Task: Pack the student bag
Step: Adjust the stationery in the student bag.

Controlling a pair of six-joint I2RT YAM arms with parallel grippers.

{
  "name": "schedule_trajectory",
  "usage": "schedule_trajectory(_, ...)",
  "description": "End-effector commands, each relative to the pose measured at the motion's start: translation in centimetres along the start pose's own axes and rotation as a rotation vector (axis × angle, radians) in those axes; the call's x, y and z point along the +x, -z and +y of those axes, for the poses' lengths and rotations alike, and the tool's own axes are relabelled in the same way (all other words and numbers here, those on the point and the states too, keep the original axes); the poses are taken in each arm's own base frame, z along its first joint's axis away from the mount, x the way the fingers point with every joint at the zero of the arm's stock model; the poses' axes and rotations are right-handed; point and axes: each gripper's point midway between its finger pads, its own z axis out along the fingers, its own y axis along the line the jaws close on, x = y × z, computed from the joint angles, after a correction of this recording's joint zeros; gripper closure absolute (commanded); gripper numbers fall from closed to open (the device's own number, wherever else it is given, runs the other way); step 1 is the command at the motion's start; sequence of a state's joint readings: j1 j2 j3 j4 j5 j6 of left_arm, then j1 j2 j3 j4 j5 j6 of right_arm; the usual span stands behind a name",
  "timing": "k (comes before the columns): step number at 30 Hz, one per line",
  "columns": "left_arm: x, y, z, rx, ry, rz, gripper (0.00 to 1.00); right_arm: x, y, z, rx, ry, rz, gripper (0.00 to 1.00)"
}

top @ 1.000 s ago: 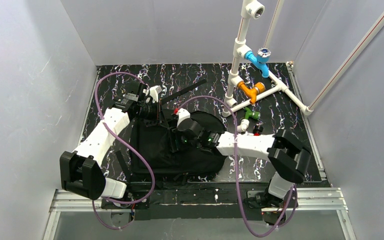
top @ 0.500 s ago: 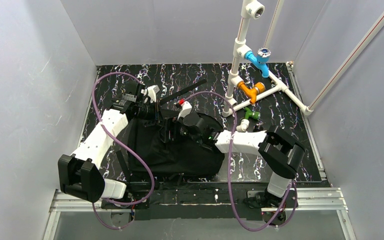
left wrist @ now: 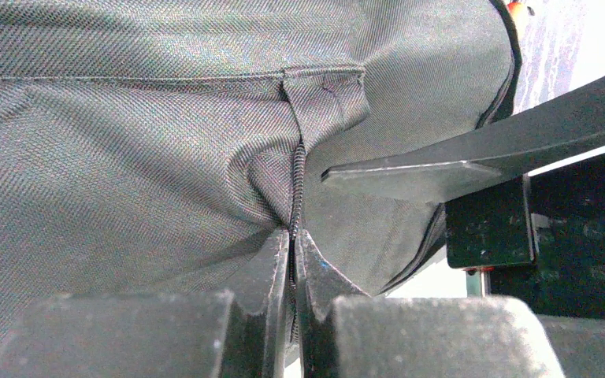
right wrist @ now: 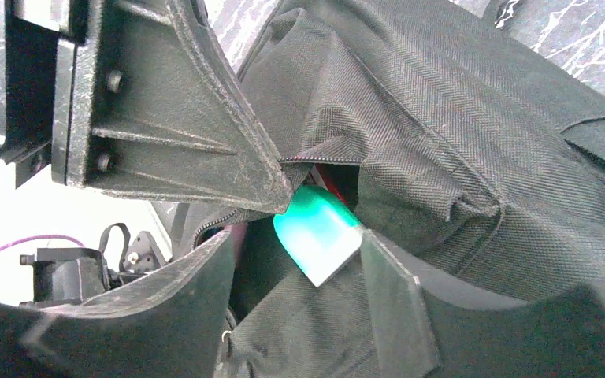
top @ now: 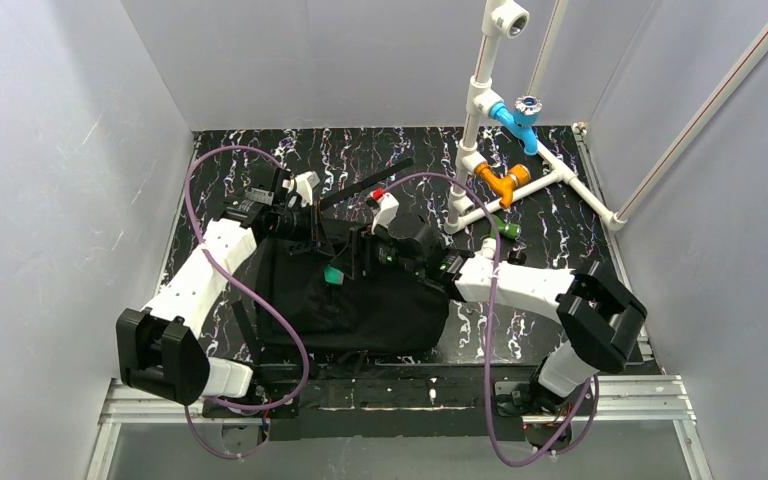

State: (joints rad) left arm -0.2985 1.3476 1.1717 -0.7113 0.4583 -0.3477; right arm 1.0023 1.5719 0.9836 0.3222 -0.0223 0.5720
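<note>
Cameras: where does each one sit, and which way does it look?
Top external: fixed above and behind, looking down on the table, black bag and both arms.
Left wrist: on the left arm, facing its shut left gripper pinching the bag's zipper seam.
Right wrist: on the right arm, facing its open right gripper around a green object at the bag's opening.
Shared: both wrist views show the bag and the other gripper.

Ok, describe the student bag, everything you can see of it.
The student bag is a large, soft black backpack of woven fabric, lying slumped on the marbled table between the arms, webbing straps trailing at its near edge. The left gripper is shut on the fabric at its zipper seam. Its mouth gapes; a green item pokes out, between the open jaws of the right gripper.
</note>
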Motion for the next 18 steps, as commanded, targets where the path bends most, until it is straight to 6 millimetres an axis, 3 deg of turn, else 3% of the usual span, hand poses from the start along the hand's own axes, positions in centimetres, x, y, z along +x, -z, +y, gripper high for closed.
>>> schedule_trajectory(1, 0.3, 0.9, -1.2, 0.043, -0.014, 0.013, 1.00, -0.1, -0.9, 0.6, -0.056, -0.009, -0.031, 0.39)
schedule_trajectory(7, 0.4, 1.1, -1.3, 0.044, -0.014, 0.009, 1.00, 1.3, -2.5, -1.1, 0.025, -0.054, 0.023, 0.43)
schedule_trajectory(12, 0.7, 0.9, -1.1, 0.040, -0.010, 0.020, 1.00, 2.6, -0.4, -1.9, 0.058, -0.010, 0.069, 0.25)
schedule_trajectory(18, 0.5, 0.8, -1.2, 0.046, -0.011, 0.023, 1.00, 4.0, 1.5, -3.1, 0.090, -0.022, 0.070, 0.21)
